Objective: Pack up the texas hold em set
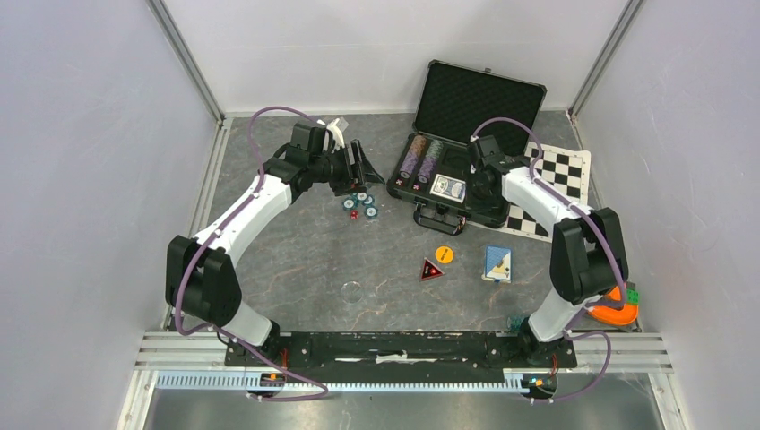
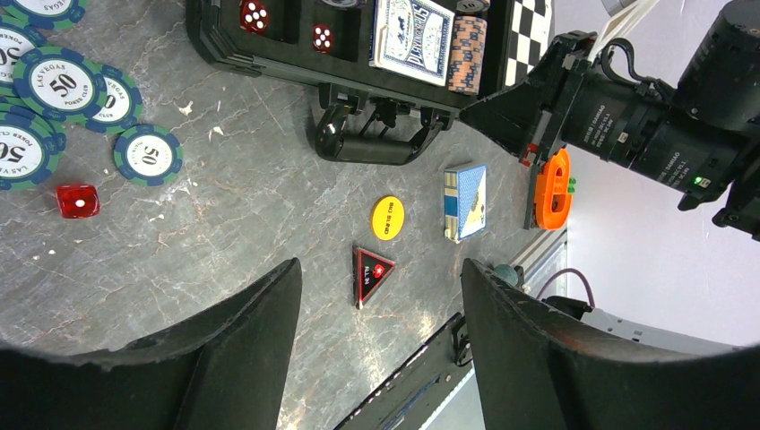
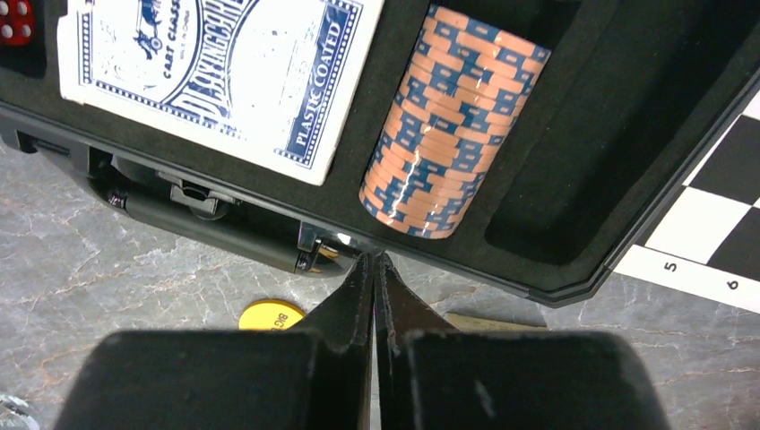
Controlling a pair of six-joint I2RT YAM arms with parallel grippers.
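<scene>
An open black case [image 1: 479,98] sits at the far side of the grey tabletop [image 1: 296,260], lid raised. A blue card deck [image 3: 215,72], a stack of salmon-and-blue chips [image 3: 448,125] and red dice [image 2: 254,14] are bedded in its foam. The right jaws, pressed together on nothing, hang at the case's near rim beside that stack. The left jaws stand spread and empty near loose teal chips [image 2: 58,85] and one red die [image 2: 77,201] (all left of the case). A yellow button [image 1: 444,254], a second deck [image 1: 497,263] and a triangular marker [image 1: 431,269] lie nearer the arms' bases.
</scene>
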